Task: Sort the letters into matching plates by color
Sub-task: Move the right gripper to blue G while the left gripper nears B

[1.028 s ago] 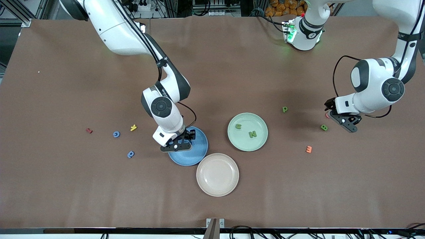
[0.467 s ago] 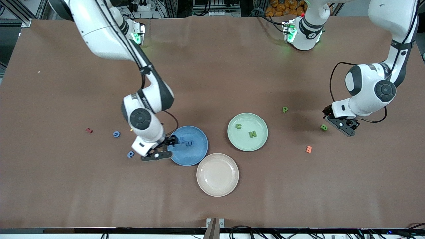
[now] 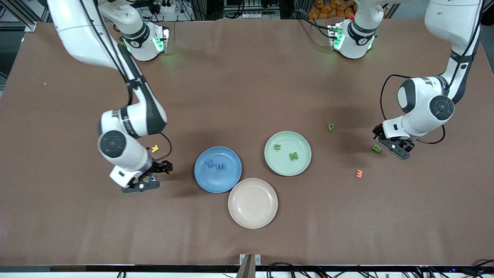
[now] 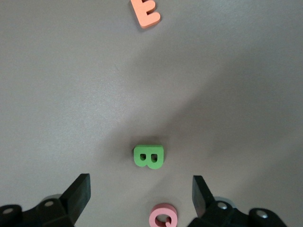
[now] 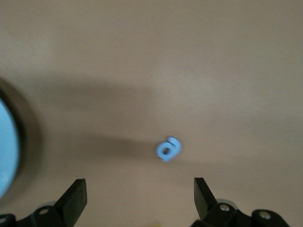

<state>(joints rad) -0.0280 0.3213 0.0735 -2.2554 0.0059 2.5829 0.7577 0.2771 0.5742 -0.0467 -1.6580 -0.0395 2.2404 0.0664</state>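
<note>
The blue plate holds two blue letters. The mint green plate holds two green letters. My right gripper hangs open over a loose blue letter, which lies on the table ahead of its jaws. My left gripper is open just above a green B, seen ahead of the jaws in the left wrist view. A green P lies on the table farther from the front camera than the B.
A beige plate touches the blue plate on the side nearer the front camera. A yellow letter lies by the right arm's wrist. An orange E and a pink Q lie close to the green B.
My right gripper left the blue plate and moved toward the right arm's end, over the loose blue letter; two blue letters now show in that plate. My left gripper edged closer to the green B.
</note>
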